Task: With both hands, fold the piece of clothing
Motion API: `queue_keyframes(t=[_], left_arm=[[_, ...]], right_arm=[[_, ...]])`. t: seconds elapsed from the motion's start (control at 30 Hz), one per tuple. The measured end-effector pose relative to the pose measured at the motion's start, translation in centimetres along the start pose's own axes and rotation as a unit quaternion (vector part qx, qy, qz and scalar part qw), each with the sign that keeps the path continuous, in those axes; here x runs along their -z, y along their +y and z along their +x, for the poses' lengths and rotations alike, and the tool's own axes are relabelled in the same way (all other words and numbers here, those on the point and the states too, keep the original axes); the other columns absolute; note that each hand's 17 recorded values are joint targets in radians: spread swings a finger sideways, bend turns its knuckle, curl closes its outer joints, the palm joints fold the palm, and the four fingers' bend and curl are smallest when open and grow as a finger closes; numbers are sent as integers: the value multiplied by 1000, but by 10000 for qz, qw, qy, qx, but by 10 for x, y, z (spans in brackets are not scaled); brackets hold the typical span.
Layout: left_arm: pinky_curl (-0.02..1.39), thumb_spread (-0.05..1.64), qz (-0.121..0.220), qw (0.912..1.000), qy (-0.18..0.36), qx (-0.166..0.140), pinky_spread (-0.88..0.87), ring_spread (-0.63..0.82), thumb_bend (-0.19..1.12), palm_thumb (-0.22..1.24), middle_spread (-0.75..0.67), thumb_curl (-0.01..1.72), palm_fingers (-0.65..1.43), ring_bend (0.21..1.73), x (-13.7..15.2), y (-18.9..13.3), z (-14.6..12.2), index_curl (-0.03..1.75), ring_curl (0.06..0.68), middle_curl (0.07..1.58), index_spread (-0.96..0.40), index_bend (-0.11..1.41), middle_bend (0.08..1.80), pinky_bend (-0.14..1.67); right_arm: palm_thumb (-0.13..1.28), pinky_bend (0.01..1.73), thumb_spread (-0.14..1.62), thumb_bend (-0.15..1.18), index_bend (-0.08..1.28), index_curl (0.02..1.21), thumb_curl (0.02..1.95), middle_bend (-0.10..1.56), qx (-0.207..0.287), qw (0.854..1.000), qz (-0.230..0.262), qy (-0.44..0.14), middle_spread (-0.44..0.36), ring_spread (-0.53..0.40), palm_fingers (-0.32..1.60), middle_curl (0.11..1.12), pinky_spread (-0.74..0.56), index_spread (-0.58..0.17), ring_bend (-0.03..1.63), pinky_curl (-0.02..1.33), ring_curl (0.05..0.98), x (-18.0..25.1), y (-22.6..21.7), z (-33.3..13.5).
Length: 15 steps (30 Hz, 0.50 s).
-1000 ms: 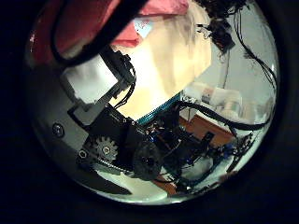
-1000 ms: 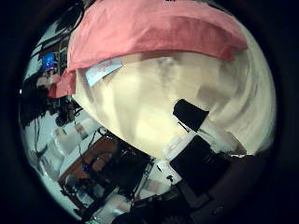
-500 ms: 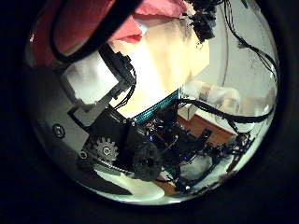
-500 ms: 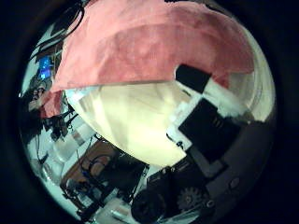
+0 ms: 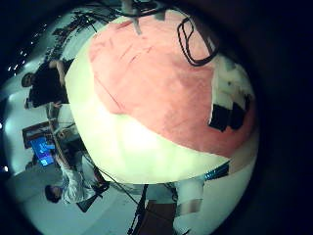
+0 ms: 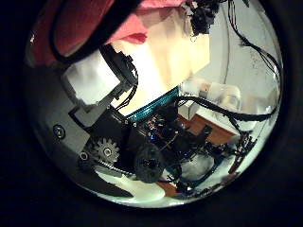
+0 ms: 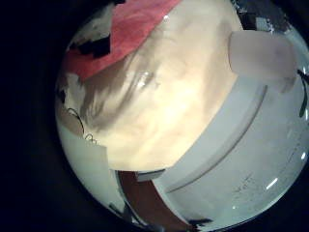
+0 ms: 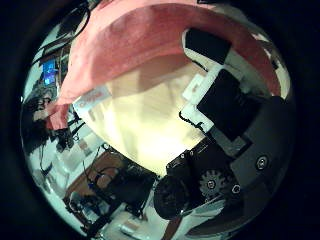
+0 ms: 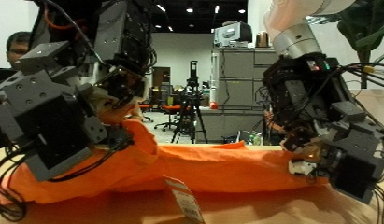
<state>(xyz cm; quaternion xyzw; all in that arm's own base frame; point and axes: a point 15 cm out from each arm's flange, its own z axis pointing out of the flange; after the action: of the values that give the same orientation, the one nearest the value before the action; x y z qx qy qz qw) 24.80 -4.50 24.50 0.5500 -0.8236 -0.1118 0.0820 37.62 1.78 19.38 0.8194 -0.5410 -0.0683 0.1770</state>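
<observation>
Two hands low at orange garment (image 9: 204, 168), which lies rumpled on table (image 9: 278, 213), long axis running hand to hand. Left hand (image 9: 67, 112) fingers curled into bunched cloth, probably pinching it. Right hand (image 9: 322, 131) on garment's opposite edge; finger state not clear. Step: gripping edges. Next: lift both edges together, carry across garment.

Matt orange cloth garment (image 9: 229, 168) with paper tag (image 9: 183, 198), on smooth pale wood table (image 8: 150, 115).
</observation>
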Motion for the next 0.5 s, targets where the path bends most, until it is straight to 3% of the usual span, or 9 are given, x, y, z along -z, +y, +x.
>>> queue_keyframes(t=[0.27, 0.5], left_arm=[[610, 968, -289, 9994, 85, -154, -646, -452, -15, 817, -634, 762, 952, 1346, 13, 38, 5, 1473, 539, 1240, -602, 180, 774, 1199], [605, 970, -85, 9998, 84, -142, -646, -459, -20, 791, -641, 757, 990, 1336, 51, 58, 7, 1481, 536, 1234, -584, 173, 773, 1198]], right_arm=[[1128, 1205, 1257, 89, 973, 877, 554, 1193, -23, 10000, -59, -26, -188, -253, 1059, 859, -319, -339, 1321, 761, 677, 26, 75, -9], [1133, 1212, 1277, 72, 983, 927, 594, 1217, -86, 9999, 114, -9, -181, -249, 1031, 880, -291, -326, 1339, 826, 711, 52, 121, -18]])
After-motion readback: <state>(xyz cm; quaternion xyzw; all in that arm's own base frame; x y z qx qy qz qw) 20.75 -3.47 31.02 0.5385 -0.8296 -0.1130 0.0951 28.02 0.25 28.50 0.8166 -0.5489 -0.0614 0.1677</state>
